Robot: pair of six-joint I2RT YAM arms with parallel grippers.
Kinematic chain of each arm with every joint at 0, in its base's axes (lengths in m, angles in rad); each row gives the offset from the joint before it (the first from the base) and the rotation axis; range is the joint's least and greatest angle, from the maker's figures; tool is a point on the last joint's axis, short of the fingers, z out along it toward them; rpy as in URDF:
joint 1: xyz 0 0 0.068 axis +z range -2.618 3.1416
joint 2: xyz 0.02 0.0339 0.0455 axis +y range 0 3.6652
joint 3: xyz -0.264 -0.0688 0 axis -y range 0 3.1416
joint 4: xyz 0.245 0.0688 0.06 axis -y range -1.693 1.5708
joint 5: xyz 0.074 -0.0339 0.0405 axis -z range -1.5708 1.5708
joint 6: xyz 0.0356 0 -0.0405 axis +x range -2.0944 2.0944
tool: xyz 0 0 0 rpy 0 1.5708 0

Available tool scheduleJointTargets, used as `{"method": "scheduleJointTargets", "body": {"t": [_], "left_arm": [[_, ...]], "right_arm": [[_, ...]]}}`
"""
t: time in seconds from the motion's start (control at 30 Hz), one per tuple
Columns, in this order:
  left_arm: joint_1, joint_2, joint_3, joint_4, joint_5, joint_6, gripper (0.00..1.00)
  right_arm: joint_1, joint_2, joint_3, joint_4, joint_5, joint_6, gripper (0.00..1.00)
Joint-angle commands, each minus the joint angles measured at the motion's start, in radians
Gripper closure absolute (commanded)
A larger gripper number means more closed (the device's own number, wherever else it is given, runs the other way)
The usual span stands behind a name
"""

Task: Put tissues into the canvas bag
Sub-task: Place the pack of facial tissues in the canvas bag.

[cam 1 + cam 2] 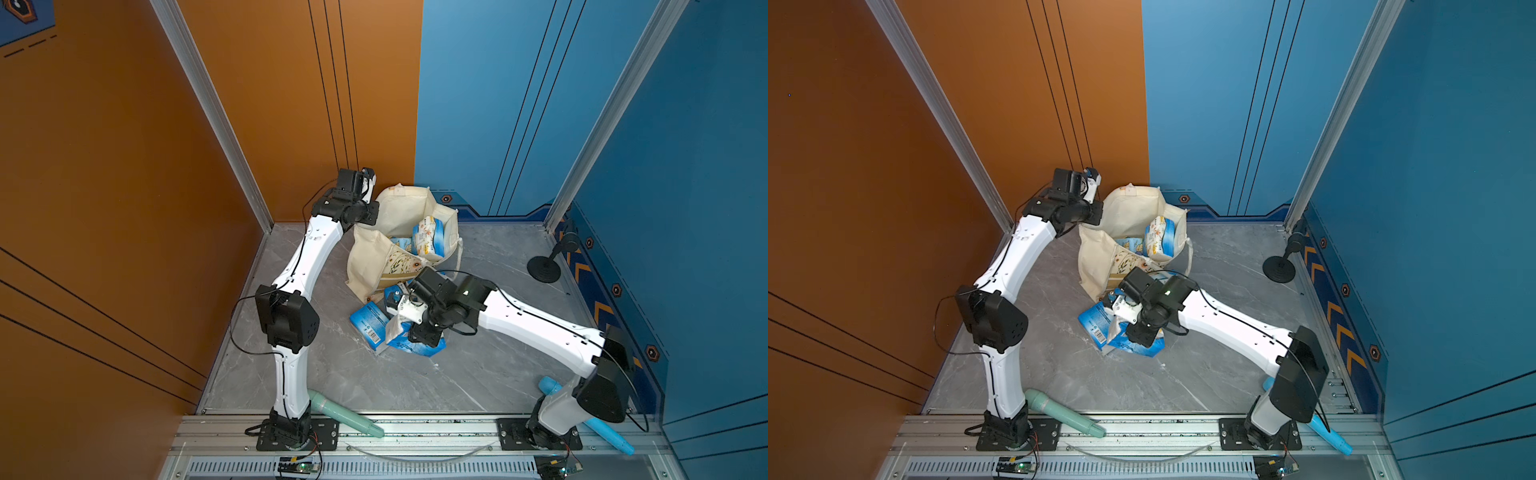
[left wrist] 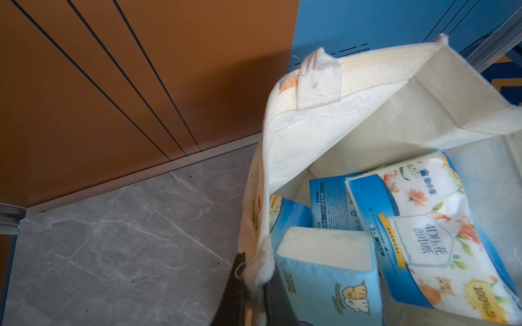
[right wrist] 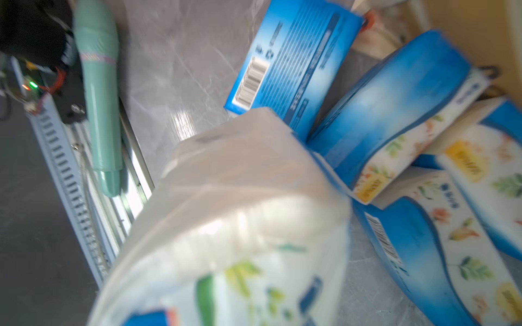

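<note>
Tabletop [image 1: 332,374] open in front; left gripper [image 1: 372,180] pinches canvas bag [image 1: 374,257] rim, right gripper [image 1: 397,309] a tissue pack [image 3: 240,211]

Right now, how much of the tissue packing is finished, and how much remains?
Done: at least three packs lie inside the canvas bag, whose rim the left jaws pinch. In hand: the right jaws are at one pack; a firm grip I cannot confirm. Left: at least four loose packs on the table beside the bag.

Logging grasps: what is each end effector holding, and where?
Left end effector pinches the canvas bag at its rim. Right end effector meets a tissue pack at its white end; grip unconfirmed.
</note>
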Motion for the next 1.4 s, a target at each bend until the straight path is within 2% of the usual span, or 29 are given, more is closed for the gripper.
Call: {"method": "scheduleJointTargets", "body": {"t": [0.0, 0.1, 0.23, 0.37, 0.53, 0.73, 0.9, 1.0, 1.13, 1.2, 1.37], "left_arm": [[-0.004, 0.009, -0.010, -0.018, -0.001, 0.018, 1.00], [-0.004, 0.012, -0.008, -0.018, -0.001, 0.018, 1.00], [-0.005, 0.017, -0.001, -0.018, 0.000, 0.018, 1.00], [-0.008, 0.025, 0.009, -0.019, 0.000, 0.014, 1.00], [-0.013, 0.039, 0.032, -0.029, -0.004, 0.014, 1.00], [-0.013, 0.042, 0.035, -0.031, -0.009, 0.015, 1.00], [-0.012, 0.043, 0.035, -0.031, -0.009, 0.017, 1.00], [-0.010, 0.042, 0.037, -0.031, -0.007, 0.017, 1.00], [-0.007, 0.042, 0.037, -0.031, -0.006, 0.016, 1.00], [-0.005, 0.040, 0.035, -0.031, -0.006, 0.016, 1.00], [-0.002, 0.035, 0.027, -0.031, -0.006, 0.016, 1.00]], "right_arm": [[-0.082, -0.111, 0.064, 0.059, -0.130, 0.107, 0.83], [-0.185, -0.176, 0.094, 0.151, -0.121, 0.188, 0.83], [-0.330, -0.226, 0.094, 0.325, -0.034, 0.291, 0.83], [-0.396, -0.162, 0.120, 0.449, 0.024, 0.310, 0.81], [-0.411, 0.030, 0.259, 0.516, 0.061, 0.307, 0.81], [-0.403, 0.275, 0.470, 0.562, 0.045, 0.382, 0.82], [-0.380, 0.433, 0.563, 0.562, 0.028, 0.449, 0.82], [-0.354, 0.499, 0.607, 0.513, 0.062, 0.434, 0.80], [-0.346, 0.574, 0.643, 0.462, 0.098, 0.436, 0.68], [-0.351, 0.587, 0.647, 0.451, 0.101, 0.442, 0.54], [-0.362, 0.562, 0.640, 0.449, 0.109, 0.445, 0.33]]}}
